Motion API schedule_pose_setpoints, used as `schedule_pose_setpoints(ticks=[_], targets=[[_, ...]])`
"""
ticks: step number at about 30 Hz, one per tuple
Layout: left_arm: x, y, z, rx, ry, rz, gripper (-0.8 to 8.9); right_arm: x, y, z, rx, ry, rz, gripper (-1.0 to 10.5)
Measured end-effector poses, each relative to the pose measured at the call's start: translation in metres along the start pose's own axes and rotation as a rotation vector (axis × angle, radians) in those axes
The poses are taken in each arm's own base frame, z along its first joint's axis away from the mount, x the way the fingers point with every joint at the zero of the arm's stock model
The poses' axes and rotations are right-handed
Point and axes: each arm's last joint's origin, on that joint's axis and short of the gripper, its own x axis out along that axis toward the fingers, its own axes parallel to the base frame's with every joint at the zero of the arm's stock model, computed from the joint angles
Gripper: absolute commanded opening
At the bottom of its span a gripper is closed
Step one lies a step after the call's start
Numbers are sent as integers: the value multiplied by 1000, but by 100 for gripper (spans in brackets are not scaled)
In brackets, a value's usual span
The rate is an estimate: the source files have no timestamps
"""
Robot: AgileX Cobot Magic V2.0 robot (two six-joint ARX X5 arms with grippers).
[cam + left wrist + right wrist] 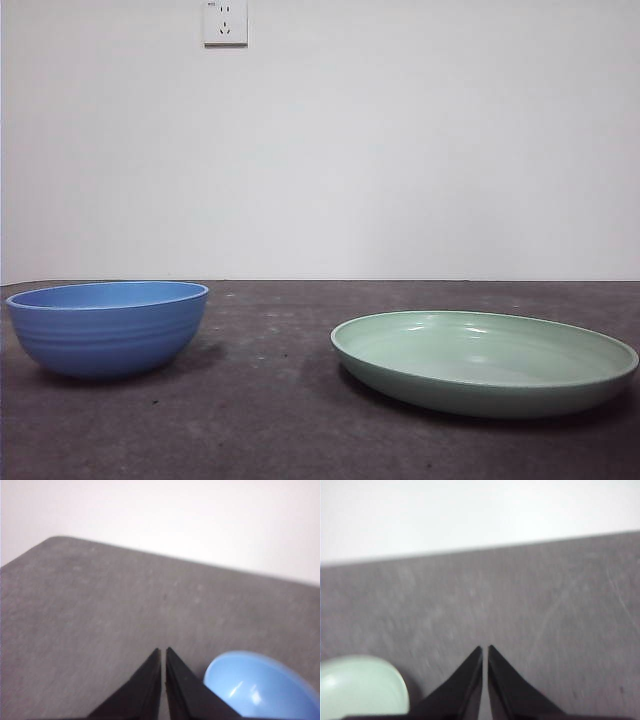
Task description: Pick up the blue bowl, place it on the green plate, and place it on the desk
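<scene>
Front view: the blue bowl (108, 327) stands upright on the desk (270, 400) at the left, and the green plate (485, 362) lies flat on the desk at the right. The two are well apart, with bare tabletop between them. A white wall (400, 150) rises behind the desk, carrying a socket (225, 22) near the top. Neither arm appears in this view.

Left wrist view: the left gripper (163, 652) hangs above the desk (100, 620), its two black jaws brought together with only a thin slit between the tips, holding nothing. The blue bowl (262, 685) sits just beside the jaws, not touching them, its hollow facing the camera.

Right wrist view: the right gripper (485, 650) is likewise raised over the desk (560, 605), jaws together and empty. The green plate (362, 687) lies near the jaws, clear of them.
</scene>
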Motion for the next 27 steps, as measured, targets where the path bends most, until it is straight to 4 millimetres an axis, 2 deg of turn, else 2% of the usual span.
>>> schedule_pose_setpoints(ticks=[5,13,20,27], targets=[[-4,-6,24,-47,-11,-9,16,-8,6,29,62,-42,38,13],[-3,-19,79,-58,53,-22,16,-12,20,73,96,118,213,13],[15,-36,128,-62,107,-174,16,-7,33,121,116,202,335,13],[42,-51,157,-93,316,-364,16,9,43,158,145,298,506,13]])
